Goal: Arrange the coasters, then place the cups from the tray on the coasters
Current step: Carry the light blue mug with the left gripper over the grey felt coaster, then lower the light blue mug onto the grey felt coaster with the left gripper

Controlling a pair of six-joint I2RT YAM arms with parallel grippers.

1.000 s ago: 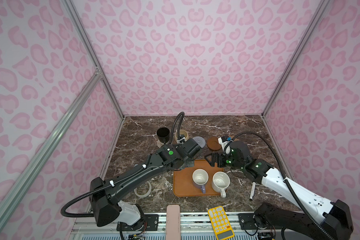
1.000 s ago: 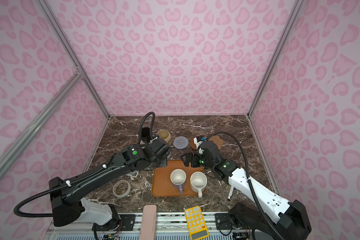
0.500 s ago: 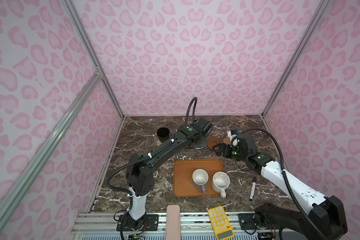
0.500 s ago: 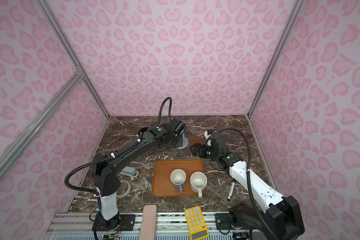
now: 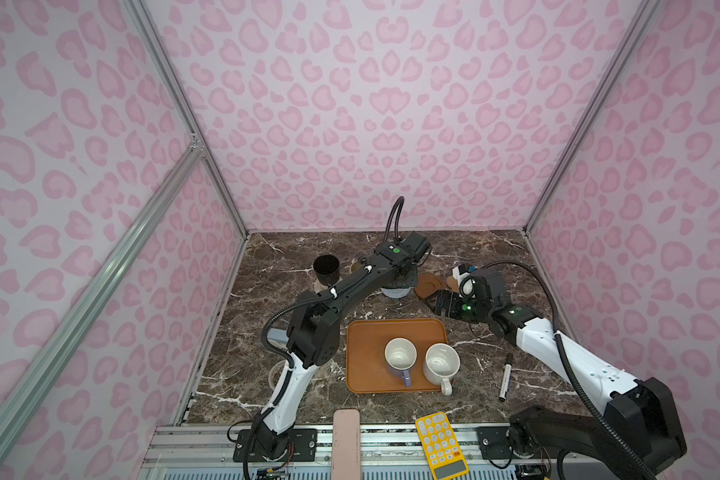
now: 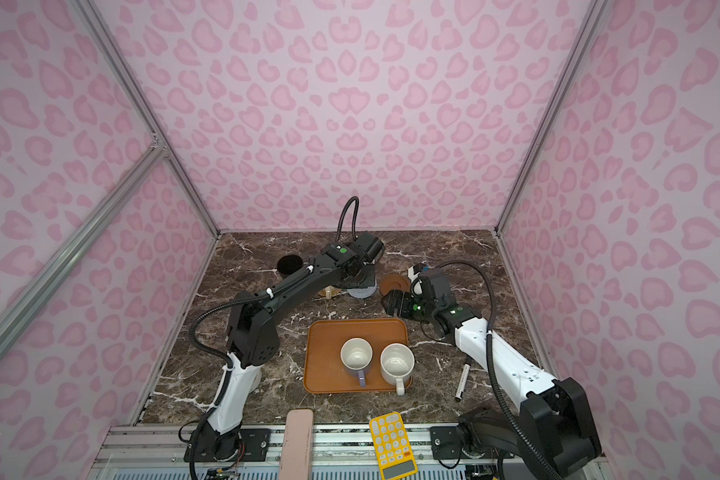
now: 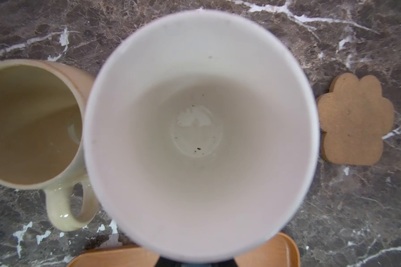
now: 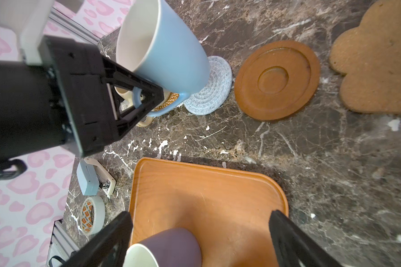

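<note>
1. The left tool (image 8: 146, 101) is clamped on the handle of the light blue mug (image 8: 167, 53), at the back of the worktop (image 5: 495, 253).
2. That mug leans over and sits above the near edge of the light blue mat (image 8: 212, 94). I cannot tell whether its base touches the mat. The left wrist view looks straight down into its white inside.
3. The right tool (image 8: 200, 215) is spread wide and holds nothing. In both top views it hangs over the worktop just behind the tray's back right corner.
4. The tray (image 5: 364, 365) lies at the front middle with two mugs upright on it, side by side. The lavender mug (image 5: 400, 355) is on the left and the speckled white mug (image 5: 441, 365) on the right, both with handles toward the front.
5. The brown disc (image 8: 277, 79) lies bare just beside the light blue mat. The paw-shaped mat (image 8: 380, 62) lies bare just beyond the disc.
6. The cream mug (image 7: 33, 122) stands on the rattan mat (image 8: 170, 101), close beside the light blue mug.
7. The black mug (image 5: 326, 266) stands at the back left on a pale round mat (image 5: 323, 286).
8. A pen (image 5: 505, 376) lies right of the tray. A yellow calculator (image 5: 441, 446) rests at the front edge. A tape roll (image 8: 92, 215) and a stapler (image 8: 90, 179) lie left of the tray.
</note>
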